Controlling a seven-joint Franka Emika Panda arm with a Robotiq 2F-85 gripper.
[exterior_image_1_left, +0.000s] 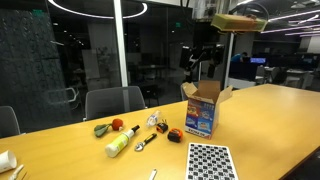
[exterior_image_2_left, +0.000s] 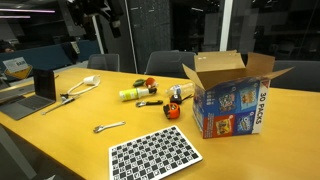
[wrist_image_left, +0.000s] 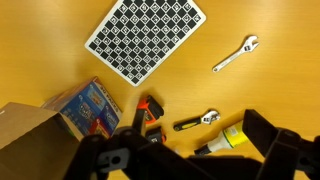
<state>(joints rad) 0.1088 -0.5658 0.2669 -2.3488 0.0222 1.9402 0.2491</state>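
My gripper (wrist_image_left: 190, 130) hangs high above the wooden table (wrist_image_left: 260, 85), open and empty, touching nothing. It also shows in both exterior views (exterior_image_1_left: 202, 58) (exterior_image_2_left: 100, 14). Below it lie an orange and black tape measure (wrist_image_left: 150, 110), a small adjustable wrench with a black handle (wrist_image_left: 195, 122) and a yellow-green bottle (wrist_image_left: 228, 138). An open cardboard box with blue print (wrist_image_left: 60, 115) (exterior_image_1_left: 201, 110) (exterior_image_2_left: 232, 95) stands beside them. A checkerboard sheet (wrist_image_left: 147, 38) (exterior_image_1_left: 209, 160) (exterior_image_2_left: 155, 152) and a silver wrench (wrist_image_left: 236, 55) (exterior_image_2_left: 108, 127) lie further off.
A green object (exterior_image_1_left: 101, 129) and a small red one (exterior_image_1_left: 116, 125) lie by the bottle (exterior_image_1_left: 121, 140). A laptop (exterior_image_2_left: 40, 85) and a white cup (exterior_image_2_left: 82, 87) sit at one table end. Chairs (exterior_image_1_left: 113, 101) stand behind the table, before glass walls.
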